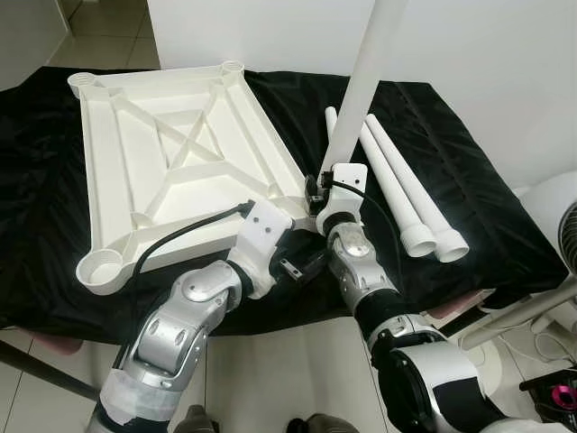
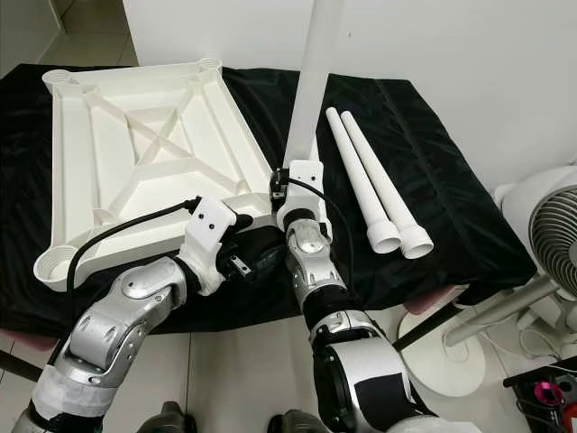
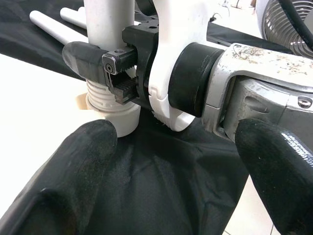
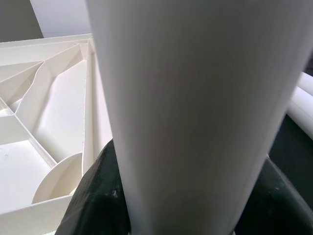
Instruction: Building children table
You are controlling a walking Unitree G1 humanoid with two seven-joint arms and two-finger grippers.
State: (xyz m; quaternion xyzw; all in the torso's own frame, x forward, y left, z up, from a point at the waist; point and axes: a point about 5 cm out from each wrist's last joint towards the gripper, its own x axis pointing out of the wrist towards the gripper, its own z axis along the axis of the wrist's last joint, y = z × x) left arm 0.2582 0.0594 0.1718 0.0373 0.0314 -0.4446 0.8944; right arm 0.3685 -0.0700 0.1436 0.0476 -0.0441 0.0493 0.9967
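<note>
A white table top (image 1: 180, 144) lies upside down on a black cloth (image 1: 469, 180). My right gripper (image 1: 319, 188) is shut on a white table leg (image 1: 365, 72) and holds it upright at the top's near right corner. In the left wrist view the leg's threaded end (image 3: 100, 95) sits at the corner socket (image 3: 117, 120), with the right gripper's finger (image 3: 80, 54) wrapped around the leg. My left gripper (image 1: 302, 262) hangs open just in front of that corner, over the cloth, touching nothing. Three more legs (image 1: 406, 194) lie side by side on the cloth to the right.
A white fan (image 2: 550, 234) stands on the floor at the right, past the cloth's edge. A white wall (image 1: 469, 45) runs behind the work surface. Bare tiled floor (image 1: 297, 352) shows at my feet.
</note>
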